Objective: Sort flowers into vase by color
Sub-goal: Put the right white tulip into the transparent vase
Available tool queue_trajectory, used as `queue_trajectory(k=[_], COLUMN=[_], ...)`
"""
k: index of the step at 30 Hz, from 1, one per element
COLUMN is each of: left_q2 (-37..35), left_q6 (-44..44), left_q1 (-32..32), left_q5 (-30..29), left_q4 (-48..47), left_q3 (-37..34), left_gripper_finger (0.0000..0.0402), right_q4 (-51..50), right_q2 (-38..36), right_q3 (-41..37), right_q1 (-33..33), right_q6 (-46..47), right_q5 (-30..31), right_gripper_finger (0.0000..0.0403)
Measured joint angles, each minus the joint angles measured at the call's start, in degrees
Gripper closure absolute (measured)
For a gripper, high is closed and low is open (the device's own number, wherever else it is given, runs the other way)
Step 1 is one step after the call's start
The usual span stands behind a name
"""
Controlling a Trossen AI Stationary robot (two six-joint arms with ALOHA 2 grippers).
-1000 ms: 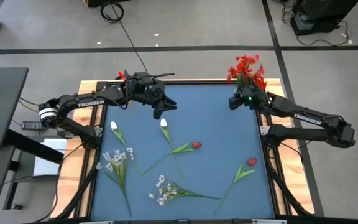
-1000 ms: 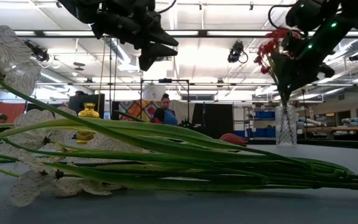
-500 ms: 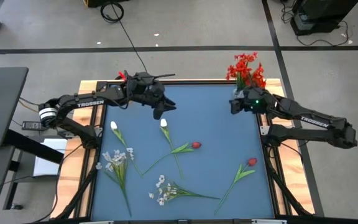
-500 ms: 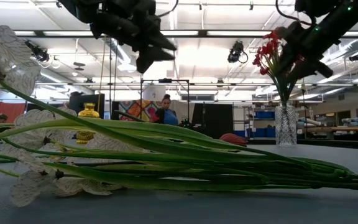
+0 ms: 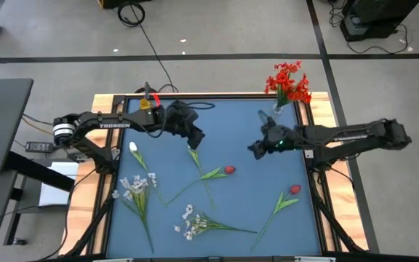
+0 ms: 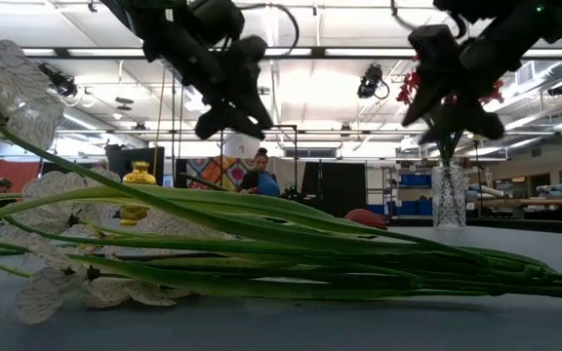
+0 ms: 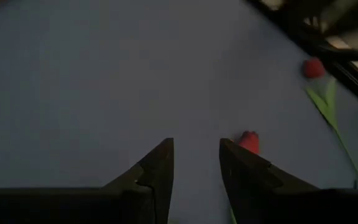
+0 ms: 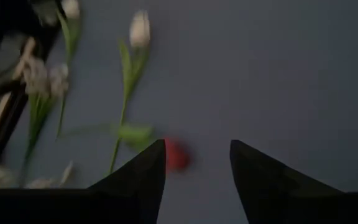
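Blue table (image 5: 253,204); red blossoms (image 5: 288,81); white tulips (image 5: 192,145), green stalks.

Loose flowers (image 5: 209,175) flat on table

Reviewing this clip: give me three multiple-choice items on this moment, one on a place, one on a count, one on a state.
1. Where is the vase?
A. the table's far right corner
B. the table's middle
C. the near left corner

2. How many single red buds lie on the table?
A. none
B. two
C. four

3. The right tool is:
A. shut on a stem
B. open and empty
C. out of view

Key: 1 A, the high view shows it there with red blossoms. 2 B, bud and bud. 3 B, the right wrist view shows its fingers spread, nothing between.
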Motion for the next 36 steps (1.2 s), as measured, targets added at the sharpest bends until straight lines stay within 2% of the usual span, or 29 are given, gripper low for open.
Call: queue_trajectory(k=[4, 8, 15, 20, 24, 26, 28, 32, 36], left_q2=[0.4, 0.4, 0.3, 0.3, 0.3, 0.3, 0.3, 0.3, 1.1], left_q6=[-6.9, -6.3, -3.0, 1.8, 4.5, 4.4, 3.0, 1.0, 5.4], left_q1=[-1.1, -1.9, -3.8, -7.4, -10.4, -10.7, -10.6, -11.1, -12.7], left_q5=[-0.1, 0.5, 7.4, 7.3, 3.6, 2.5, 2.4, 2.4, 2.3], left_q4=[-3.3, -5.8, -15.8, -19.8, -19.7, -18.8, -18.4, -17.1, -13.7], left_q3=[0.0, 0.0, 0.0, 0.0, 0.0, 0.0, 0.0, 0.0, 0.0], left_gripper_finger=[0.0267, 0.0267, 0.0267, 0.0267, 0.0267, 0.0267, 0.0267, 0.0267, 0.0267], right_q4=[0.4, 0.4, 3.4, 9.0, 11.3, 13.1, 15.9, 15.6, 10.7], right_q2=[4.8, 8.5, 12.8, 13.5, 15.1, 16.5, 18.3, 22.5, 25.6], right_q3=[0.0, 0.0, 0.0, 0.0, 0.0, 0.0, 0.1, 1.7, 5.2], right_q1=[4.0, 9.6, 19.0, 25.0, 28.8, 30.9, 32.6, 35.3, 36.3], right_q6=[10.8, 17.4, 34.0, 43.5, 50.9, 55.1, 58.8, 63.7, 64.4], right_q5=[-8.2, -6.4, -6.1, -0.3, 8.1, 13.6, 16.4, 17.2, 11.2], right_gripper_finger=[0.0229, 0.0247, 0.0267, 0.0268, 0.0268, 0.0268, 0.0268, 0.0271, 0.0278])
